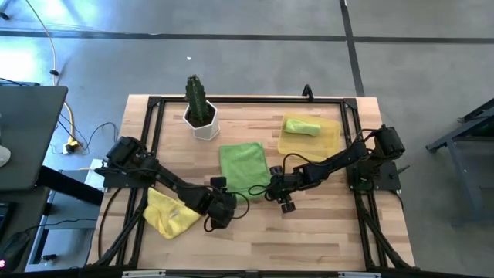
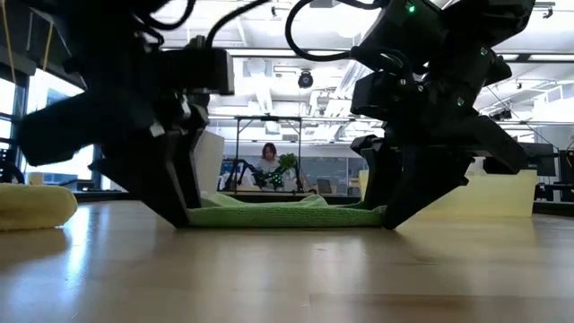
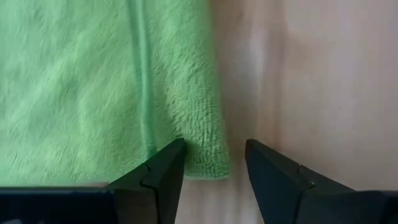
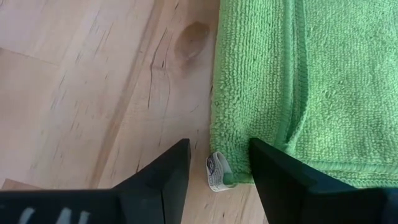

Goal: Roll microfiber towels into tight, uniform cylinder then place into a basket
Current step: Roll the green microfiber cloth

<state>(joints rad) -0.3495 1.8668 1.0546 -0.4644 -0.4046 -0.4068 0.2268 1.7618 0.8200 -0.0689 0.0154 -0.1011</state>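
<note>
Starting the roll on the flat green towel [image 1: 245, 167], left hand [image 3: 214, 163] and right hand [image 4: 219, 163] released astride near corners, next needing pinches.

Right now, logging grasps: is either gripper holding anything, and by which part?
Nothing is held. The left gripper and right gripper stand open at the near corners of the flat green towel.

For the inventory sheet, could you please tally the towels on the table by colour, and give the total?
Lime green towels: 2, one spread flat mid-table, one rolled in the basket
Yellow towels: 1, crumpled near the left arm
Total: 3 towels
</note>
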